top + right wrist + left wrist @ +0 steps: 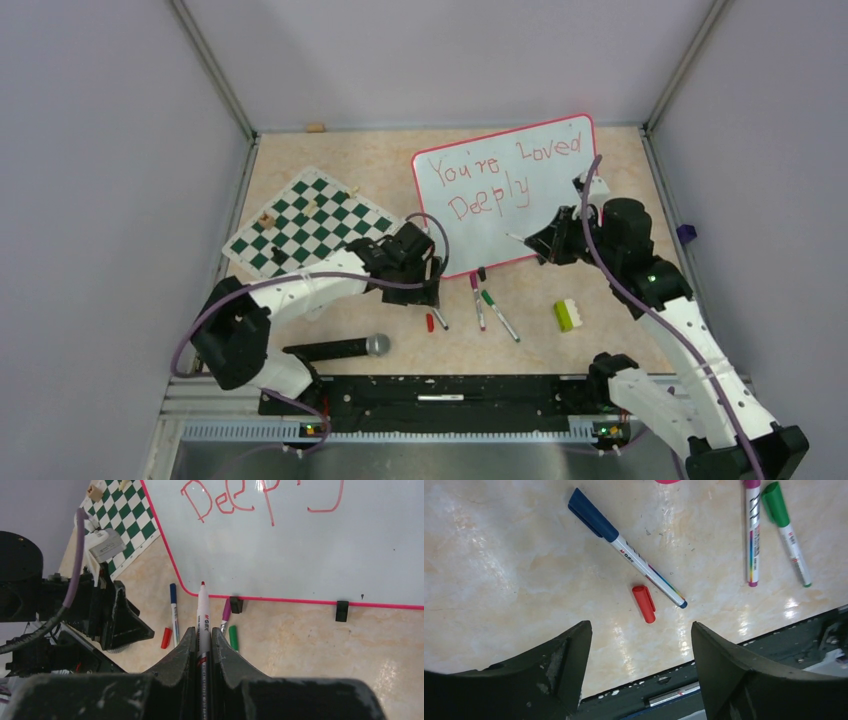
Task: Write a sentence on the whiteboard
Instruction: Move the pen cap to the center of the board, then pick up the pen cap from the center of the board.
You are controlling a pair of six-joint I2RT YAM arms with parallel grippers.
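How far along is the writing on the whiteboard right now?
Done: the whiteboard reads "You're Loved Deeply" in red. In hand: the right claw is shut on the uncapped red marker, tip near the board's lower edge. The left claw is open above the red cap on the table. Remaining: probably just recapping the marker and setting it down.
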